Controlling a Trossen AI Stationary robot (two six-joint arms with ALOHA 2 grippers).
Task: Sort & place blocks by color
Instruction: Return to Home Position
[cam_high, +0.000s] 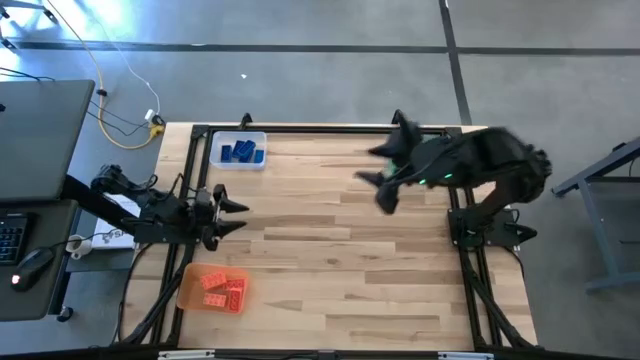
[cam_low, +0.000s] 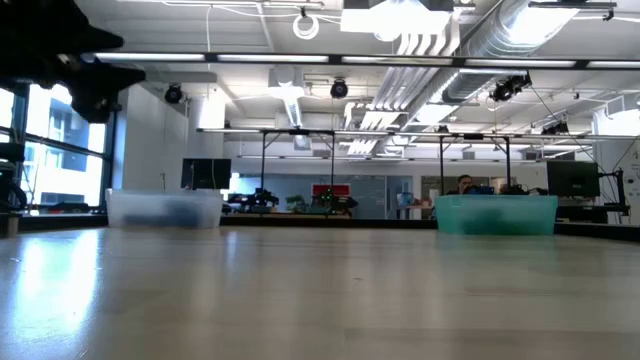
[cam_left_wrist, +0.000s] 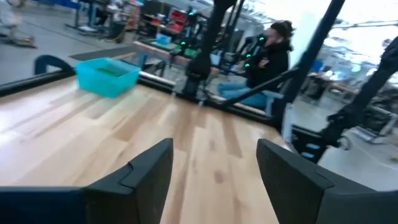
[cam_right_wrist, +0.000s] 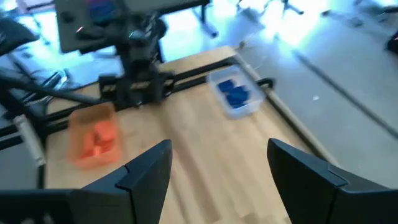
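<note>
Blue blocks (cam_high: 240, 152) lie in the clear tray (cam_high: 216, 160) at the table's far left; the right wrist view shows the blue blocks (cam_right_wrist: 234, 93) too. Orange-red blocks (cam_high: 222, 290) lie in the orange tray (cam_high: 190, 288) at the near left, also seen as orange-red blocks (cam_right_wrist: 99, 140). The green tray (cam_left_wrist: 109, 76) stands at the far right; its contents do not show clearly, and the right arm covers it from above. My left gripper (cam_high: 238, 216) is open at the table's left edge, between the two left trays. My right gripper (cam_high: 375, 165) is open and raised over the far right part.
The middle of the wooden table (cam_high: 330, 260) is bare between the two arms. A black frame (cam_high: 300, 128) runs along the table's edges. A seated person (cam_left_wrist: 270, 53) is beyond the table's right side. A desk with a keyboard (cam_high: 10, 240) stands to the left.
</note>
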